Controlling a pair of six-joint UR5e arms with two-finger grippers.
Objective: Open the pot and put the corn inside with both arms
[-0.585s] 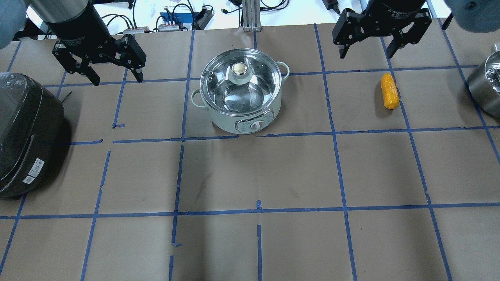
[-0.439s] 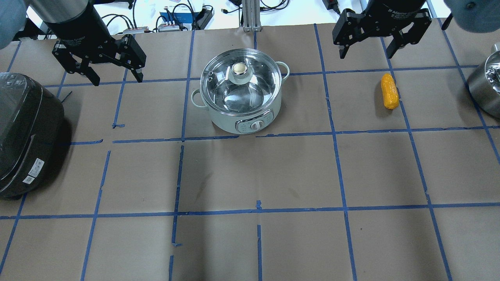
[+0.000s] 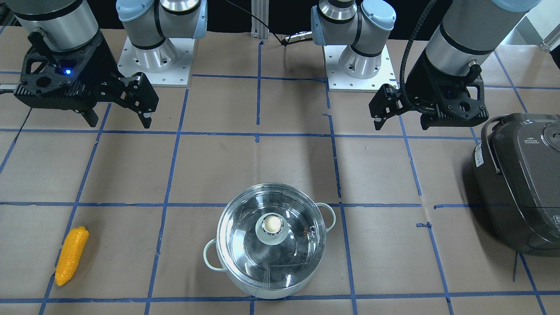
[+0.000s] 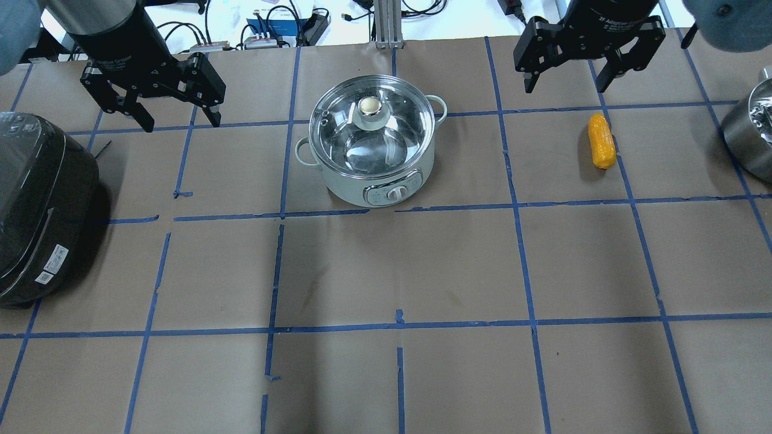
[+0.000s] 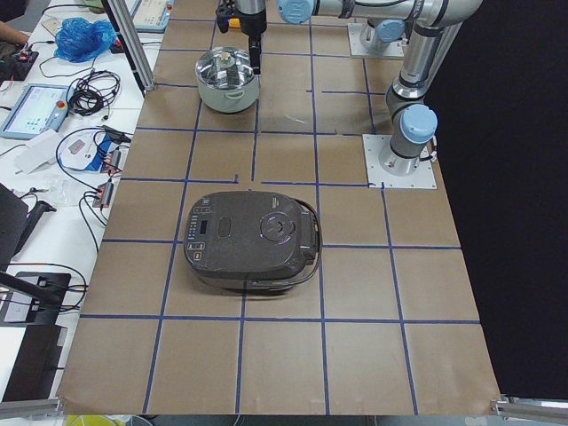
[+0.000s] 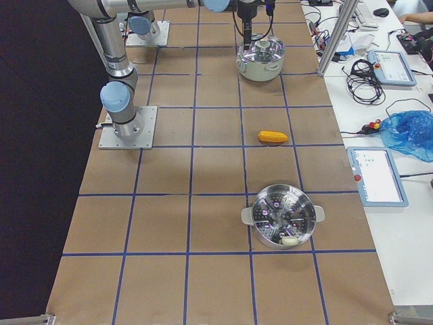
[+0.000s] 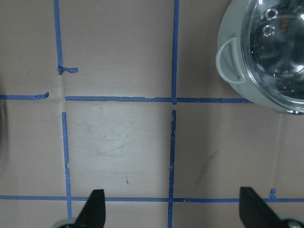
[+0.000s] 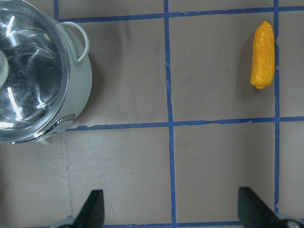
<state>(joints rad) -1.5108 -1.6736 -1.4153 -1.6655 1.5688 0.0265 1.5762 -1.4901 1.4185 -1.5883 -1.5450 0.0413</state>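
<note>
Nothing is done yet, I judge. My left gripper point(image 4: 181, 123) hangs spread and empty above the brown paper counter point(image 4: 392, 265). In the middle stands the round, shiny steel pot point(image 4: 347, 181), its clear glass lid point(image 4: 392, 141) on. My right gripper point(image 4: 565, 89) hangs spread and empty near the bumpy yellow-orange corn point(image 4: 601, 141), which lies well right of the pot. Lifting the lid and loading the corn remain.
</note>
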